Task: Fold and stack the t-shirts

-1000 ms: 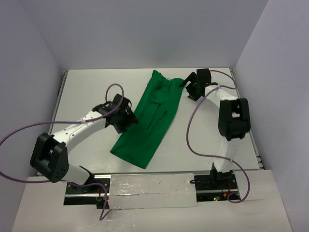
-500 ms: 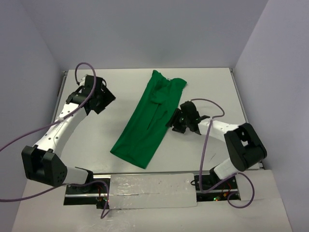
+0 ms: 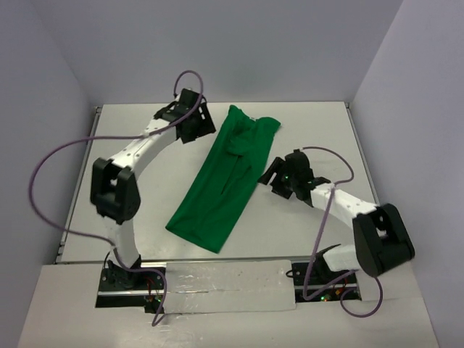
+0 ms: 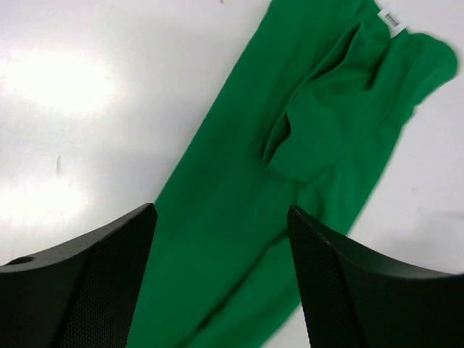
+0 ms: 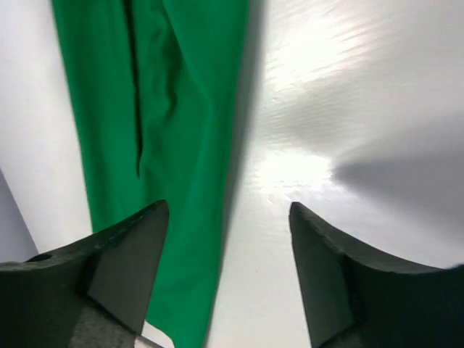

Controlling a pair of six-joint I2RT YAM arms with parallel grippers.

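Note:
The bright-green t-shirt (image 3: 226, 177) lies folded into a long narrow strip, running from the table's far middle down to the near left-centre. My left gripper (image 3: 204, 125) is open and empty, just left of the shirt's far end; in its wrist view the shirt (image 4: 290, 167) fills the gap between the jaws, with a folded sleeve and a white label at the top. My right gripper (image 3: 272, 178) is open and empty, right beside the shirt's right edge at mid-length. Its wrist view shows that edge (image 5: 181, 145) next to bare table.
The white table (image 3: 145, 181) has a metal rail along its left edge (image 3: 88, 156) and right edge (image 3: 366, 167). Grey walls close in the back and sides. Purple cables loop over both arms.
My left arm has swung from the shirt's left edge out to the far left and round to the shirt's far end. My right gripper has come from the far end to the shirt's right edge.

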